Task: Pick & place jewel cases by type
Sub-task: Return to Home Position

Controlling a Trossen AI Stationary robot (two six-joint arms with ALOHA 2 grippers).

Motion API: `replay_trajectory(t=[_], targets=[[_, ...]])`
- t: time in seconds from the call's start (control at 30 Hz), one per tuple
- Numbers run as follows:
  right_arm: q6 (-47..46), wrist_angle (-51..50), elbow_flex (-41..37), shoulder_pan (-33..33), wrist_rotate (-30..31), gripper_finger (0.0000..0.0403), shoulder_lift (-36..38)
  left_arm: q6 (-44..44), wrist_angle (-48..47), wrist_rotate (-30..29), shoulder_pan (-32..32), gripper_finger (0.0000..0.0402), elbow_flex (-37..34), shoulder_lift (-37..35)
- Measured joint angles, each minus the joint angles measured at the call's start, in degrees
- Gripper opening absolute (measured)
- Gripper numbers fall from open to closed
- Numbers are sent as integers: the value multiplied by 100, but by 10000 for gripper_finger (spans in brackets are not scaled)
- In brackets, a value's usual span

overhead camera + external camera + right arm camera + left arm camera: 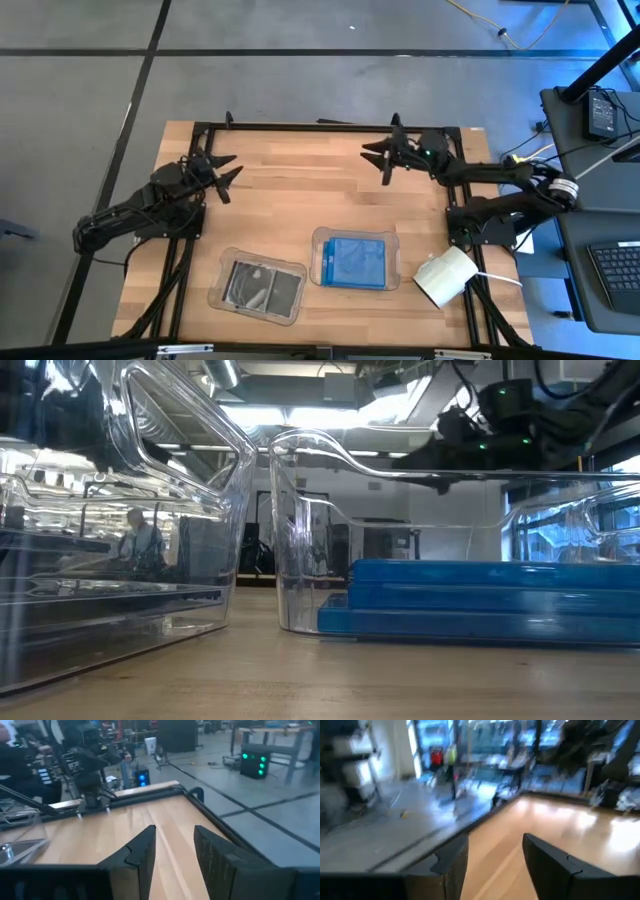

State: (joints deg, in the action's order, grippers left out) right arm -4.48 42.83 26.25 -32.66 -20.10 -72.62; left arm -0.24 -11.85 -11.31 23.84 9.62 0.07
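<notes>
The blue jewel cases lie stacked flat in the right clear tray; in the low view they show as a blue stack. The dark jewel cases lie in the left clear tray. My left gripper hovers open near the table's far left part, holding nothing; its fingers frame bare wood. My right gripper hovers open near the far edge, right of centre, also with nothing between its fingers.
Both trays sit near the table's near edge. A white box-like device with a cable lies at the near right corner. Bare wood stretches between the grippers and the trays. A black frame borders the far edge. A person shows in the room behind.
</notes>
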Motion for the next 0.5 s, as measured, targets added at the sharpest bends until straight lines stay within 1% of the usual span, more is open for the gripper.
replay_trajectory(t=[0.1, 0.23, 0.4, 0.5], targets=[[-127, 47, -388, -7, 265, 139, 292, -55, -186, -70, 66, 184, 7, 0], [-157, 550, -1000, -45, 544, 139, 731, -202, -197, 186, 91, 184, -59, -4], [-299, 1455, -1764, -176, 568, 139, 1225, -261, -42, 105, 98, 184, -168, -4], [-284, 1810, -2020, -265, 569, 139, 1409, -217, 57, 90, 95, 184, -194, 11]])
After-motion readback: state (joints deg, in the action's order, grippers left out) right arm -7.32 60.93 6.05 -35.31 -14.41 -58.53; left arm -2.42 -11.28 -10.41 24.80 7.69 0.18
